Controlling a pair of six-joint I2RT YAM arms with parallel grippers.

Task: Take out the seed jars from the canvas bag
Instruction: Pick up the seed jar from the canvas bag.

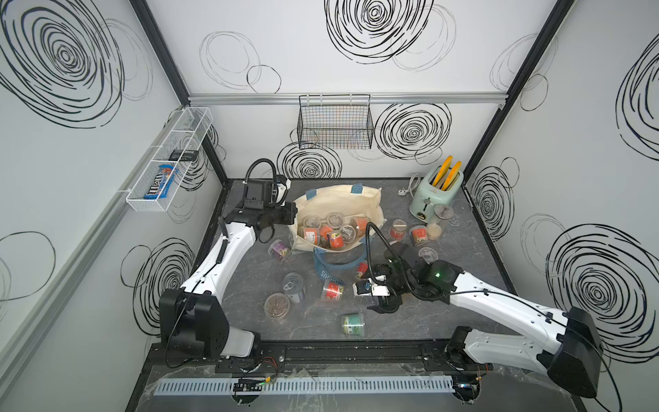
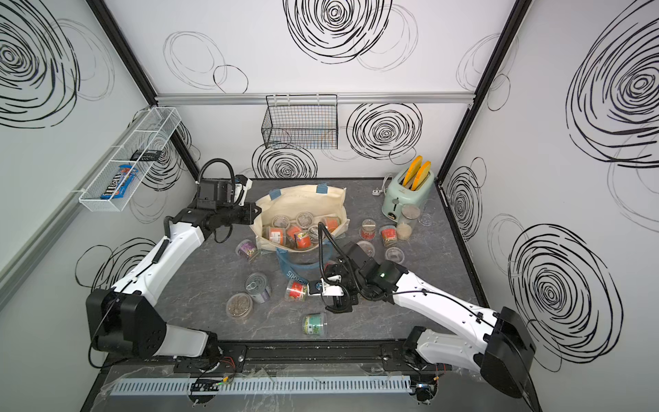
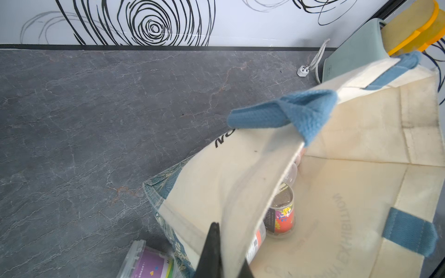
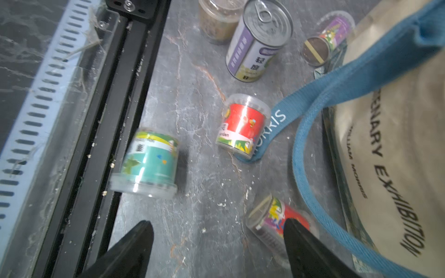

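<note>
Red seed jar [image 4: 269,216] on the worktop, well below spread right pincer [image 4: 218,222], not touching it.

Toaster [image 1: 435,194]: mint green, centre right in both top views, two yellow slices [image 1: 447,171] in its slots.
Plug [image 1: 402,192]: white, on the grey worktop [image 1: 249,285], left of the toaster.
Canister [image 1: 440,223]: tall, clear, beige contents, just below the toaster.
Tin can [image 1: 294,287]: pull-tab top, purple label, lower centre.
Wire basket [image 1: 335,123]: black, back wall.
Wire shelf [image 1: 142,208]: white, left; M&M's packet [image 1: 160,181], a dark item [image 1: 183,155], perhaps a box.
</note>
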